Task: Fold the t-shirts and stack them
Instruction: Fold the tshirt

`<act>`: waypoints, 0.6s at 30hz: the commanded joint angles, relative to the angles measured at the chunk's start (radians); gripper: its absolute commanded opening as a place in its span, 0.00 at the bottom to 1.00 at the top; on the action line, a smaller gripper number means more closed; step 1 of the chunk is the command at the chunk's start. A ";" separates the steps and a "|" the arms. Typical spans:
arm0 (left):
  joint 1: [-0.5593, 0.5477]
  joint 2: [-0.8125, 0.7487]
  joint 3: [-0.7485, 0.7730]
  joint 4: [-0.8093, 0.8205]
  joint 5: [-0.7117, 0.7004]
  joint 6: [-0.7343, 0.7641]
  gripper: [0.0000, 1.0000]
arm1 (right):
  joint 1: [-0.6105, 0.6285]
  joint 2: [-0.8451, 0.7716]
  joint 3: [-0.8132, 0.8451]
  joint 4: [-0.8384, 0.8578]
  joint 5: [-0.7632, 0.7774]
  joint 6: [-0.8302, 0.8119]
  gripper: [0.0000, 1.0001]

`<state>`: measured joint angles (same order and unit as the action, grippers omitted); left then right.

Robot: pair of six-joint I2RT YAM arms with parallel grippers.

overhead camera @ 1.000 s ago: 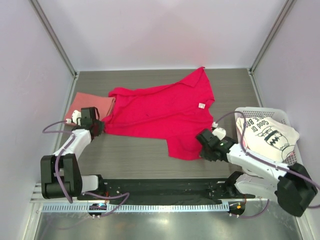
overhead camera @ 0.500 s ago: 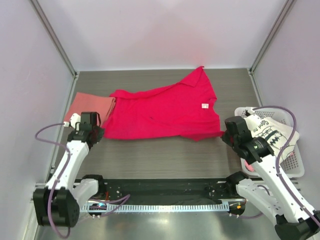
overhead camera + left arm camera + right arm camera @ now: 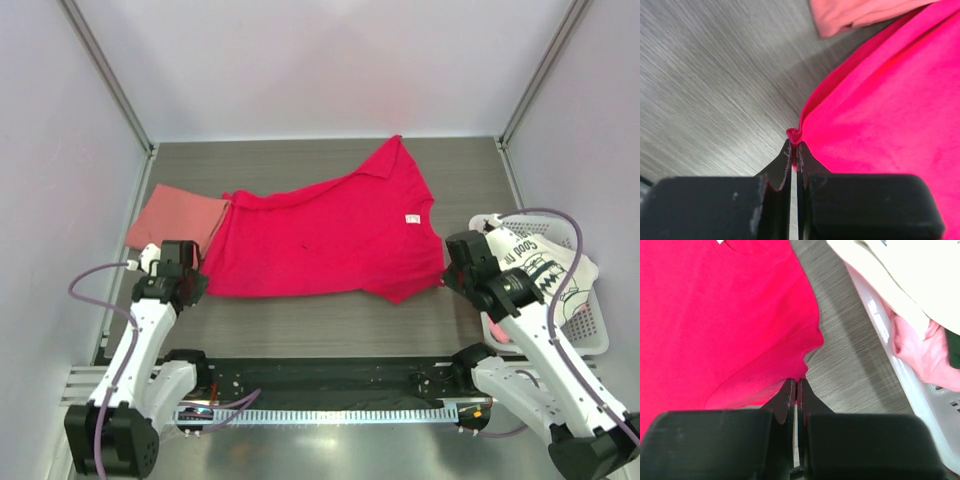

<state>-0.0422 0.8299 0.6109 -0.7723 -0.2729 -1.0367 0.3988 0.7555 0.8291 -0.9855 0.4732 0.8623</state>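
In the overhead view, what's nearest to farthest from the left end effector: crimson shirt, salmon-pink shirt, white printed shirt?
1. The crimson shirt, corner gripped by the left end effector.
2. The salmon-pink shirt, just beyond, on the left.
3. The white printed shirt, in the basket, far right.

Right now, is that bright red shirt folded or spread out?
Spread out: the crimson t-shirt lies unfolded, its near corners pinched by the left gripper and right gripper.

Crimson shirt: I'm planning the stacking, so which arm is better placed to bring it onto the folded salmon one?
Left, probably: the left gripper pinches the crimson shirt near the salmon shirt; the right gripper holds its opposite edge by the basket.
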 commanded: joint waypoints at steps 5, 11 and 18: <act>-0.002 0.221 0.180 -0.013 -0.057 0.038 0.00 | -0.005 0.178 0.131 0.122 0.018 -0.095 0.01; -0.002 0.380 0.315 -0.010 -0.086 0.029 0.00 | -0.024 0.375 0.289 0.148 0.008 -0.143 0.01; -0.002 0.590 0.415 0.014 -0.092 -0.009 0.00 | -0.110 0.574 0.450 0.192 -0.086 -0.196 0.01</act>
<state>-0.0441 1.3476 0.9688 -0.7723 -0.3279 -1.0183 0.3157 1.2705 1.1889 -0.8356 0.4244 0.7128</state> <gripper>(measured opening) 0.009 0.033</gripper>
